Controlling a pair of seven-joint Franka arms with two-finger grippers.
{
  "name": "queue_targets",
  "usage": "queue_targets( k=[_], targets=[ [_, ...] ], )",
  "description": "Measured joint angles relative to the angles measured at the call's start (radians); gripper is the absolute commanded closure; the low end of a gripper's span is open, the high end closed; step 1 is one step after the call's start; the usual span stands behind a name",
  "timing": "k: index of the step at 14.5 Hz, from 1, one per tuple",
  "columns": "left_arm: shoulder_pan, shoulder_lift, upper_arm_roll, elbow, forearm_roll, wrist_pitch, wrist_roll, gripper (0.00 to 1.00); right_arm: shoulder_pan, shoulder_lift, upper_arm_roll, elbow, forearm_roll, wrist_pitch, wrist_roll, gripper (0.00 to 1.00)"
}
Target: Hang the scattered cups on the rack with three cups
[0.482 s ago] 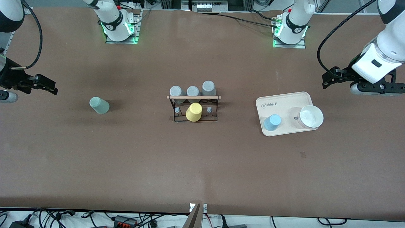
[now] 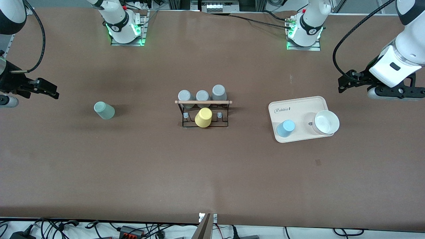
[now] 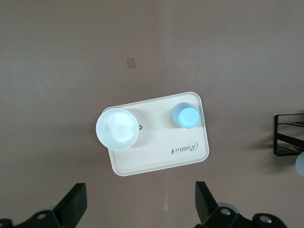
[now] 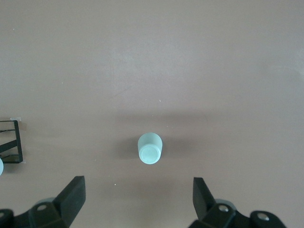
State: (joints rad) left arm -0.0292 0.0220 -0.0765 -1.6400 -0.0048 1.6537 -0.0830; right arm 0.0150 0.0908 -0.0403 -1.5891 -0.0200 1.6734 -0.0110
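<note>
Green cup (image 2: 104, 110) upside down on the bare desk (image 2: 132, 172), toward the right arm's end, well apart from the rack (image 2: 203, 114); seen again in the right wrist view (image 4: 150, 148), base up. Blue cup (image 2: 286, 128) upside down on the cream tray (image 2: 298, 106), toward the left arm's end, beside a white bowl (image 2: 326, 122) on the same tray. Rack at mid-desk, wooden rod across the top, a yellow cup (image 2: 203, 117) on its middle peg nearer the front camera, an empty peg to either side of it, three grey cups (image 2: 202, 95) in a row farther from the camera. Right claw (image 2: 46, 89) up over the desk's right-arm end, spread wide, holding nothing. Left claw (image 2: 347, 81) up near the tray's edge, likewise spread wide and empty. Neither scattered cup hung yet; by the look of it, only the opening approach in hand. Next, probably: lower a claw over its nearer cup, close on the tapered wall, lift, carry to a free peg, keep mouth down.
</note>
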Motion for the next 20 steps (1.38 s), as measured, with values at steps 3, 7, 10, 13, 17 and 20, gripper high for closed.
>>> queue_targets(
  k=[3,7,10,13,17,20],
  targets=[
    [0.000,0.000,0.000,0.000,0.000,0.000,0.000,0.00,0.000,0.000,0.000,0.000,0.000,0.000,0.000,0.00],
    [0.000,0.000,0.001,0.000,0.000,0.000,0.000,0.00,0.004,0.000,0.000,0.000,0.000,0.000,0.000,0.00],
    [0.000,0.000,0.003,0.000,0.000,0.000,0.000,0.00,0.005,0.001,0.000,-0.003,0.000,0.000,0.000,0.00],
    [-0.004,0.012,-0.002,0.001,0.000,-0.001,0.000,0.00,0.005,0.007,0.000,-0.005,-0.001,0.001,0.000,0.00],
    [-0.013,0.091,-0.006,0.018,0.000,0.000,0.000,0.00,0.005,0.010,0.000,-0.006,-0.001,0.001,0.000,0.00],
    [-0.026,0.207,-0.007,0.038,0.000,0.007,0.000,0.00,0.010,0.027,0.000,-0.007,-0.004,0.003,0.000,0.00]
  ],
)
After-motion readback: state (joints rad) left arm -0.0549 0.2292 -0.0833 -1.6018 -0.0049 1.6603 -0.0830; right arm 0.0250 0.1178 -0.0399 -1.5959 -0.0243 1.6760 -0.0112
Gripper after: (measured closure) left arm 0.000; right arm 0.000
